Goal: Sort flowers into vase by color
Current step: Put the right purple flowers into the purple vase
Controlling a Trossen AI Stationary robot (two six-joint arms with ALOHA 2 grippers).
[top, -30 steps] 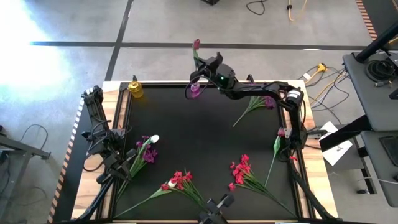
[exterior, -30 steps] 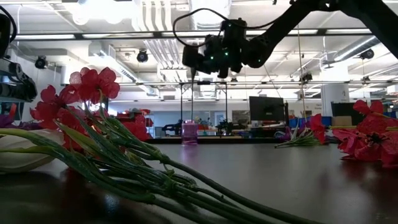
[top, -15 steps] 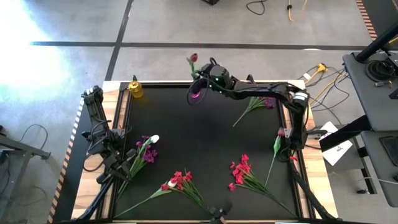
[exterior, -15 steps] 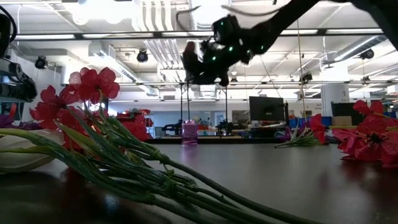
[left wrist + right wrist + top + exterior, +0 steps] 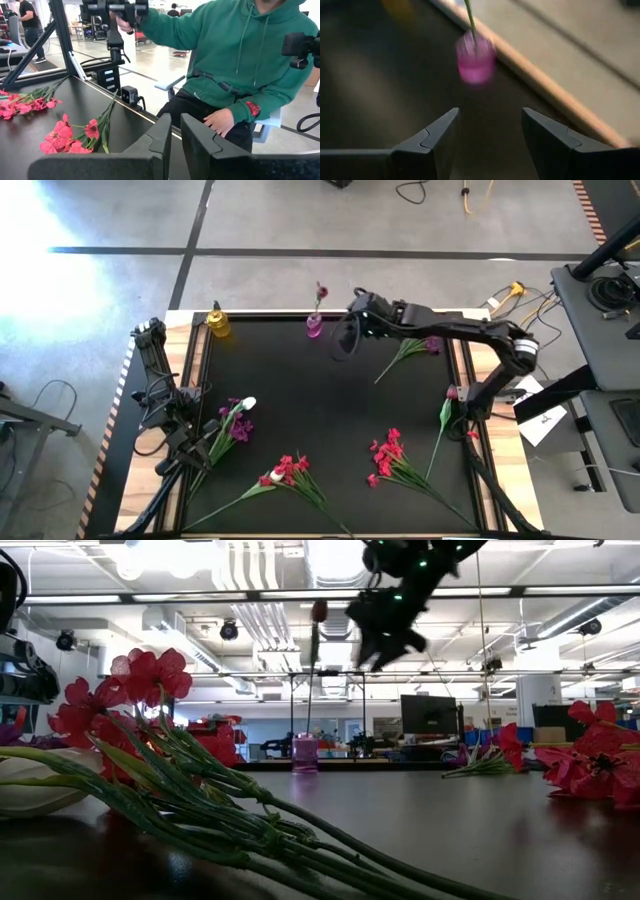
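A small pink vase (image 5: 314, 327) (image 5: 305, 753) (image 5: 476, 61) stands by the table's far edge. One thin green stem with a dark pink bud (image 5: 320, 288) (image 5: 318, 610) sticks into it, upright. My right gripper (image 5: 342, 338) (image 5: 490, 117) hovers open just right of the vase, tipped downward, with nothing between its fingers. On the black mat lie a purple and white bunch (image 5: 236, 420), two red sprays (image 5: 290, 472) (image 5: 388, 455), a purple spray (image 5: 420, 345) and a single pink bud (image 5: 450, 394). My left gripper (image 5: 196, 448) (image 5: 175, 135) waits shut at the left edge.
A yellow vase (image 5: 218, 324) stands at the far left corner. A person in a green hoodie (image 5: 240, 60) sits beyond the table's wooden edge (image 5: 150, 117). The mat's middle (image 5: 320, 400) is bare.
My right gripper has opened and let go of the bud's stem, then drawn away toward the table's right edge, rising a little and tipping. The flower, held above the vase a second ago, now stands in the pink vase on its own.
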